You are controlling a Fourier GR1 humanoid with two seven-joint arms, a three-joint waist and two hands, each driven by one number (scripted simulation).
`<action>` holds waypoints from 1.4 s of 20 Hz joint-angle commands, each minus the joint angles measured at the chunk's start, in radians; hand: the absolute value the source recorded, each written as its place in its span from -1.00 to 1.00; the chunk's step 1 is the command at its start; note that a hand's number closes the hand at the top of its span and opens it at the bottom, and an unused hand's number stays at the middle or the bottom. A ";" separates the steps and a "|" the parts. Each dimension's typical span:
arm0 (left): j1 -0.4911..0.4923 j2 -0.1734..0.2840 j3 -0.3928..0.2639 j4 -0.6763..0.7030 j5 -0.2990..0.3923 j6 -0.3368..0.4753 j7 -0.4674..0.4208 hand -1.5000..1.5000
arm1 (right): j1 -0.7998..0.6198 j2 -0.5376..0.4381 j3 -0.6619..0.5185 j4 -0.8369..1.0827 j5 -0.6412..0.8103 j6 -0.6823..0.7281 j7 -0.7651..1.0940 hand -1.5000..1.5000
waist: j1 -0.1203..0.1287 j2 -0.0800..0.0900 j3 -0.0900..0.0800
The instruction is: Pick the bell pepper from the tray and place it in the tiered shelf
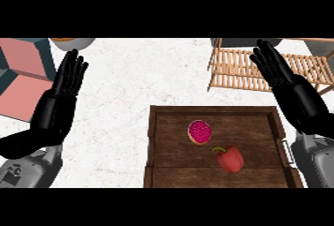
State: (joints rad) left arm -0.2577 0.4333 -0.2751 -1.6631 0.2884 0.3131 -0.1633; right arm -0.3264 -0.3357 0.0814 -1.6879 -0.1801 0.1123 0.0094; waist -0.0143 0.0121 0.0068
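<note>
Bell pepper [230, 159], red with a short green stem, is seen lying in the near part of the dark wooden tray [154, 145], just beside a pink-iced pastry with sprinkles. It is judged light, stiff-walled and smooth, so slipping is likely; it would best be taken across its broad body, not by the stem. Neither robot hand is on it: the left robot hand [65, 84] and the right robot hand [280, 70] are held flat with fingers straight, above the worktop [130, 79]. The slatted tiered shelf [235, 70] stands farther back, partly under the right hand.
</note>
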 commanded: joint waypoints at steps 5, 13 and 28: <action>0.213 0.023 0.043 0.217 0.113 0.003 0.233 0.00 | 0.078 -0.186 -0.153 -0.105 0.080 0.035 -0.147 1.00 | -0.024 -0.012 -0.006; 0.229 0.006 0.050 0.328 0.168 -0.075 0.334 0.00 | 0.314 -0.243 -0.254 0.115 0.195 0.033 -0.292 -1.00 | 0.006 -0.011 -0.006; 0.198 0.006 0.096 0.356 0.159 -0.118 0.361 0.00 | 0.582 -0.429 -0.185 -0.572 0.212 0.288 0.091 -1.00 | -0.006 -0.017 -0.010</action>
State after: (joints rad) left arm -0.0516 0.4217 -0.2045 -1.3329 0.4337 0.2164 0.1791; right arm 0.2183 -0.7507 -0.1531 -2.0602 -0.0070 0.4022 -0.0784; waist -0.0187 -0.0066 0.0008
